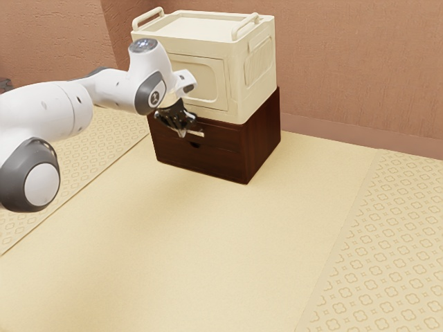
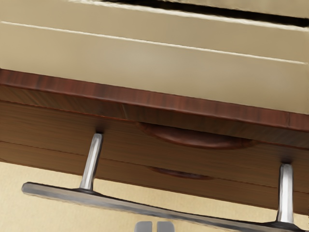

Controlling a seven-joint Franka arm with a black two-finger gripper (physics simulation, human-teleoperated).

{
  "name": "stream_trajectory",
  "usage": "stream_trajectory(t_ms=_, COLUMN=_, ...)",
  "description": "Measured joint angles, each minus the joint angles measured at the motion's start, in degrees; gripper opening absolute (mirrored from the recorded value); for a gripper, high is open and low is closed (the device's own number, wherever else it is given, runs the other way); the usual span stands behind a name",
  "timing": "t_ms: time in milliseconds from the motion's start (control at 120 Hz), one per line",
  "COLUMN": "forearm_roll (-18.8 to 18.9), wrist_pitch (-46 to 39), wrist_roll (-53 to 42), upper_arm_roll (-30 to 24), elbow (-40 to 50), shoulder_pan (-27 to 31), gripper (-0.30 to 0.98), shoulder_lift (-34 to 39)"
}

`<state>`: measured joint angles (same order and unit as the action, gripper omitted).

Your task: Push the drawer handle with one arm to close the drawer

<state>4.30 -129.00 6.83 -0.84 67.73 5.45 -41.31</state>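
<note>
At the front of the dark wooden cabinet (image 1: 263, 135), my gripper (image 1: 184, 131) is beside the metal handle (image 1: 197, 133) of the upper drawer and hides part of it. Two posts carry the long handle bar (image 2: 159, 211) out from the drawer front (image 2: 53, 118) in the wrist view. The fingertips of my gripper (image 2: 154, 226) are nearly together there, just at the bar's outer side, with no bar between them. Whether they touch it I cannot tell. The drawer front looks level with the cabinet's face, with no side walls of the drawer exposed.
A cream box (image 1: 259, 76) with two top handles rests on the cabinet, close above my hand. Another drawer front (image 1: 208, 158) lies below the upper one. Around the cabinet spreads the pale floor (image 1: 187, 249), with a brown wall (image 1: 346, 62) behind.
</note>
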Motion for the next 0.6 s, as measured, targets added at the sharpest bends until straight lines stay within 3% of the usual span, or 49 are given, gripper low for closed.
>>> stream_trajectory(t_ms=150, forearm_roll=-1.5, wrist_pitch=1.8, wrist_roll=-0.1, upper_arm_roll=-1.3, elbow=2.7, shoulder_pan=0.1, gripper=-0.1, shoulder_lift=2.9)
stream_trajectory(t_ms=267, forearm_roll=-4.0, wrist_pitch=6.1, wrist_roll=0.3, upper_arm_roll=-3.4, elbow=25.3, shoulder_pan=0.4, gripper=-0.09, shoulder_lift=23.0)
stream_trajectory(t_ms=342, forearm_roll=-5.2, wrist_pitch=8.6, wrist_roll=0.6, upper_arm_roll=-4.7, elbow=40.4, shoulder_pan=0.7, gripper=0.08, shoulder_lift=39.1)
stream_trajectory(t_ms=400, forearm_roll=-5.6, wrist_pitch=11.9, wrist_roll=0.7, upper_arm_roll=-8.5, elbow=45.5, shoulder_pan=3.6, gripper=0.21, shoulder_lift=47.0)
stream_trajectory(t_ms=600, forearm_roll=-6.7, wrist_pitch=21.3, wrist_roll=1.2, upper_arm_roll=-13.4, elbow=47.7, shoulder_pan=5.4, gripper=0.5, shoulder_lift=51.0)
